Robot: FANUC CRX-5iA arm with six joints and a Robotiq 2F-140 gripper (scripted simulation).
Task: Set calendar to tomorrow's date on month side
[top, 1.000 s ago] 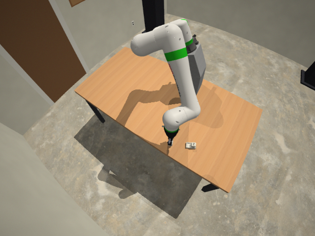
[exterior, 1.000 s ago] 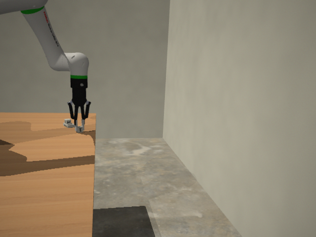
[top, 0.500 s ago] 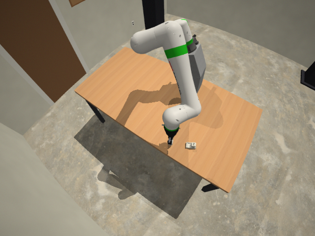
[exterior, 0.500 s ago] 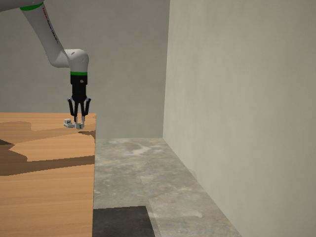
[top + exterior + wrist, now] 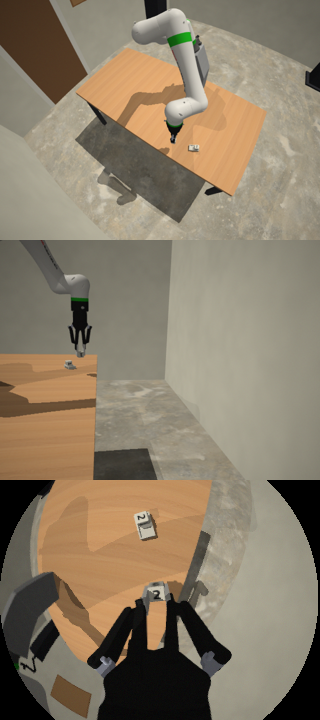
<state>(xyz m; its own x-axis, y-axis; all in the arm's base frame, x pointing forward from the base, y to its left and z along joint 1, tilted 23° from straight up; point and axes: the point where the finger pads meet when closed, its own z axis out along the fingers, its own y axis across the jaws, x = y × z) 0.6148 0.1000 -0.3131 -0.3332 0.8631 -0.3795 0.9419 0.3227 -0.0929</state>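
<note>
Pincer [image 5: 173,141] [image 5: 80,347] [image 5: 156,590] clamped on cube [image 5: 80,354] [image 5: 157,594], above table [image 5: 155,103] [image 5: 51,441] [image 5: 115,545]; other cube [image 5: 196,146] [image 5: 68,362] [image 5: 142,518] sits in tray [image 5: 191,150] [image 5: 72,367] [image 5: 148,535].

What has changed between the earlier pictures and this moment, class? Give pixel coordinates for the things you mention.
The tool [image 5: 173,141] [image 5: 80,349] [image 5: 156,590] has risen, carrying the gripped cube [image 5: 80,354] [image 5: 156,594] up away from the table [image 5: 219,160] [image 5: 51,441] [image 5: 115,550]. Nothing was let go. The tray [image 5: 190,149] [image 5: 72,367] [image 5: 147,534] and the other cube [image 5: 196,146] [image 5: 68,362] [image 5: 142,518] in it stayed put.
</note>
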